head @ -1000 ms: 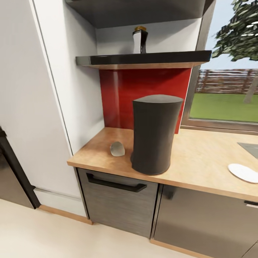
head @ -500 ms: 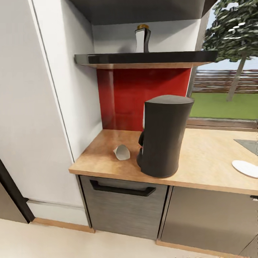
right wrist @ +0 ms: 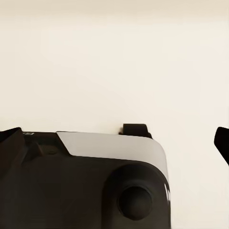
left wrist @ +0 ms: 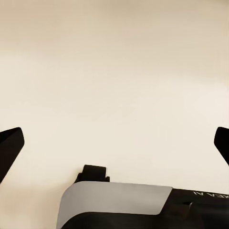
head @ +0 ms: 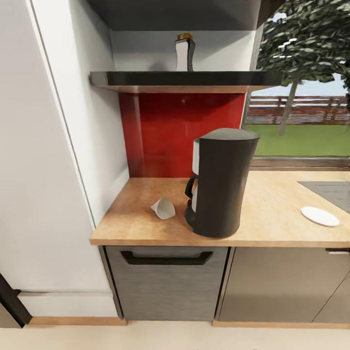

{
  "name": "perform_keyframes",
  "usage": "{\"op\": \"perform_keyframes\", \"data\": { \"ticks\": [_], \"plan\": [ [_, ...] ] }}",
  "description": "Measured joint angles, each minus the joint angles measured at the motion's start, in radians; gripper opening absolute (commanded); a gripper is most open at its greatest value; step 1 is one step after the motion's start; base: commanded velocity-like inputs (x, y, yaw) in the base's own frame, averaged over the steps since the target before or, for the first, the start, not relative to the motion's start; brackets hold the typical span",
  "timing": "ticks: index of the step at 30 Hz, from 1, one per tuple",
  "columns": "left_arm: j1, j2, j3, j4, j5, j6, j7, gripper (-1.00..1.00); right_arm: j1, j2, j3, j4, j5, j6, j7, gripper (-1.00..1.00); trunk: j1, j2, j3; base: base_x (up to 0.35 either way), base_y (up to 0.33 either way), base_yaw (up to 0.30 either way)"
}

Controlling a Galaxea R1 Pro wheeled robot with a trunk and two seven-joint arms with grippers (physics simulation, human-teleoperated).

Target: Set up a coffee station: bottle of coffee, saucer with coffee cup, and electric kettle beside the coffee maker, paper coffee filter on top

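My view has swung square onto the coffee maker [head: 221, 182] and paper coffee filter [head: 164, 208]; both grippers [left wrist: 114, 143] [right wrist: 114, 138] hang spread and empty, ready to reach.

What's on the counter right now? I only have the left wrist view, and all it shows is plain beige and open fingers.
Observer: The head view has a coffee maker standing on the counter, near the front edge.
Operator: Anything on top of it?
Observer: No. The paper filter lies on the counter beside the machine, on its left in the head view, not touching it.
Operator: And the coffee?
Observer: The coffee bottle stands upright on the black shelf above the counter.
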Motion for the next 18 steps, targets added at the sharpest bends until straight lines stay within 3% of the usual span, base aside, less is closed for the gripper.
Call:
{"op": "perform_keyframes", "data": {
  "ticks": [13, 18],
  "plan": [
    [0.0, 0.001, 0.0, 0.0, 0.0, 0.0, 0.001, 1.0, 0.0, 0.0, 0.0, 0.0, 0.001, 0.0, -0.003, 1.0, 0.0, 0.0, 0.0, 0.0, 0.022, -0.027],
    [0.0, 0.001, 0.0, 0.0, 0.0, 0.0, 0.002, 1.0, 0.0, 0.0, 0.0, 0.0, 0.001, 0.0, -0.003, 1.0, -0.019, 0.035, 0.016, 0.0, 0.0, 0.0]
  ]
}}
